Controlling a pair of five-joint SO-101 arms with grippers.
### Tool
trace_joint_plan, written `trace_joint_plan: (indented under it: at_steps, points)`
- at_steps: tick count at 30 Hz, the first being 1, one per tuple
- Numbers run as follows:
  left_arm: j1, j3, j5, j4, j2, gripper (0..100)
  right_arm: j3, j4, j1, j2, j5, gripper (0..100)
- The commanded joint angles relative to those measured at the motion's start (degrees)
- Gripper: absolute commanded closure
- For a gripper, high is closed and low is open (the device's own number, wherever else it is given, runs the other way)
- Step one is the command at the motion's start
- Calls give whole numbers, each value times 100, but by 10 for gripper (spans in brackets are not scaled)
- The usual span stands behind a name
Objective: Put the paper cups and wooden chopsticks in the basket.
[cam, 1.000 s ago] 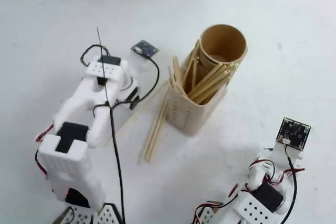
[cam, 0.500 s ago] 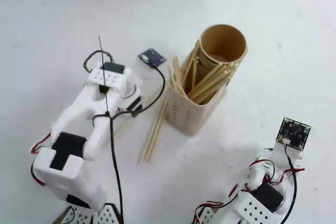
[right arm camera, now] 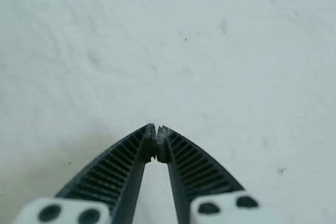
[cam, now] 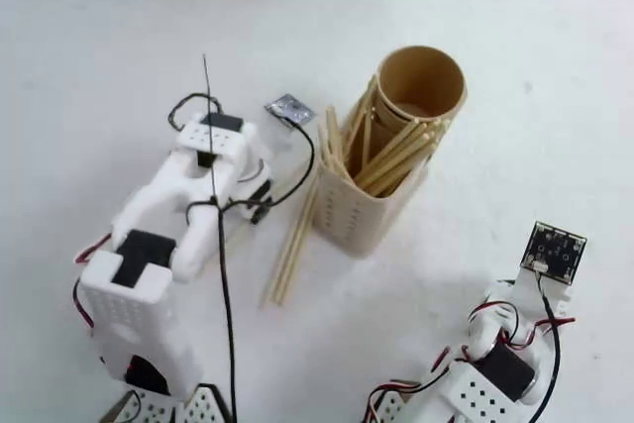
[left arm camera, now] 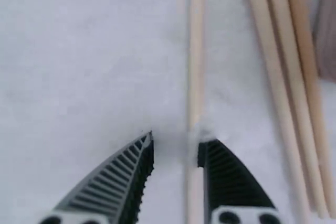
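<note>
High view: basket (cam: 357,210) stands mid-table (cam: 515,96). The paper cups (cam: 421,76) are stacked in its far end, and a bundle of chopsticks (cam: 391,160) leans across its mouth. Loose chopsticks (cam: 290,245) lie on the table right alongside the basket wall, on the left arm's side. The left arm (cam: 188,205) bends down over them, and the right arm (cam: 500,369) is parked well apart from the basket at the near edge. Left wrist view: left gripper (left arm camera: 176,142) is down at table level with a narrow gap between the fingers. It straddles a single chopstick (left arm camera: 195,51), which runs close by one finger. Three more chopsticks (left arm camera: 283,77) lie between that one and the basket. Right wrist view: right gripper (right arm camera: 156,142) has its tips pressed together with nothing in them, over bare table. Risks, prob.: the stick sits off-centre in the gap, so the closing finger may roll it away, not clamp it. It is thin and round, so it could slip or pivot once lifted. A swing towards the basket might knock the tall basket or nudge the other three.
</note>
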State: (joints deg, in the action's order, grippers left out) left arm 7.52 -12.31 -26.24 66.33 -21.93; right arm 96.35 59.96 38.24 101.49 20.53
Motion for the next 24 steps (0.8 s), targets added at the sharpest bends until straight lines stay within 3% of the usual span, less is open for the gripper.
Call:
trace_joint_plan:
  at_steps: [1, 14, 24]
  points:
    - [-119, 598, 440, 97, -338, 976, 62, 22, 22, -22, 53, 981]
    - [-760, 765, 949, 62, -75, 976, 62, 22, 31, -22, 53, 981]
    - [-655, 747, 1240, 114, 2044, 976, 62, 22, 13, -22, 53, 981]
